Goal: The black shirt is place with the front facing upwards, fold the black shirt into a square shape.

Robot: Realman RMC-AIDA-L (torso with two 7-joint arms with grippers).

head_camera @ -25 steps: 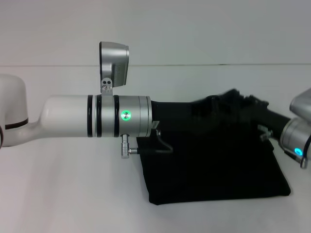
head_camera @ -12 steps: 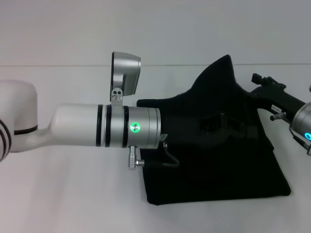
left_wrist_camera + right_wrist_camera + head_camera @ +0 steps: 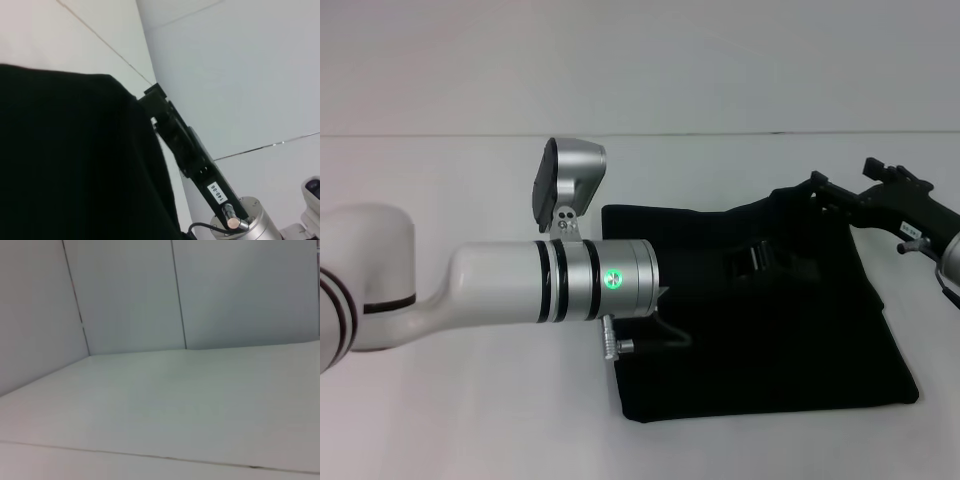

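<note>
**Fold near completion: release and slip risks**

White bench top (image 3: 470, 420) and pale panelled wall form the work area; the right wrist view shows only these. No container is present, so nothing is held in one.

My large plain black cotton T-shirt (image 3: 770, 350) lies toward the right side of the bench as a folded, roughly four-sided block. Its near edge is straight; its far right corner is raised and rumpled, not flat.

My left gripper (image 3: 752, 262) is extended across the bench and sits over the middle of the shirt. It is black against black cloth, so I cannot tell whether its fingers are spread, pressed together or pinching fabric.

My right gripper (image 3: 835, 190) is at the shirt's far right corner, just at the raised fold. In the left wrist view it (image 3: 156, 104) touches the cloth edge, but its fingers are open and do not pinch the cloth.

Hazards, as I judge them:
- If my left gripper holds cloth and pulls away, the top layer could lift and undo the fold.
- The raised far corner may stay humped and spoil the square shape unless pressed flat.
- My left forearm (image 3: 550, 285) passes low over the shirt's left edge; a sweep back could drag that edge.
</note>
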